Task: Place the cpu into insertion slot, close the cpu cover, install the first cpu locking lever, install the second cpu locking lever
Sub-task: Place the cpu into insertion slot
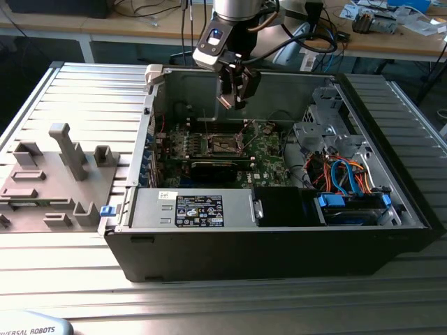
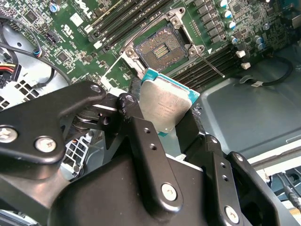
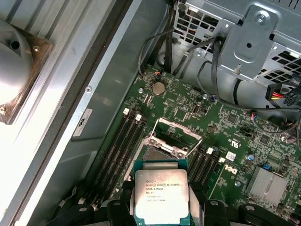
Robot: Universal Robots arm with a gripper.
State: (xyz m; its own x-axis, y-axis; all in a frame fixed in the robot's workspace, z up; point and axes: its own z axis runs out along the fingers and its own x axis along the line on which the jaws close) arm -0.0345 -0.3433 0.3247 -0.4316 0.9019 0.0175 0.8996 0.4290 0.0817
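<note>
Holding cpu [image 2: 167, 106] clamped in jaws above open slot [image 1: 224, 144], mid-frame in exterior view; may land skewed, bending socket contacts

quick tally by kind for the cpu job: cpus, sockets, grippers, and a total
thin square silvery-grey cpu, held in the gripper: 1
dark square insertion slot with silvery metal rim, uncovered: 1
black gripper: 1
total: 3

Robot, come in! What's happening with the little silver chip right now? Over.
Gripper shut on cpu, held up off the insertion slot. Slot open and bare, cpu not in yet. Nothing seen blocking it. Over.
</note>
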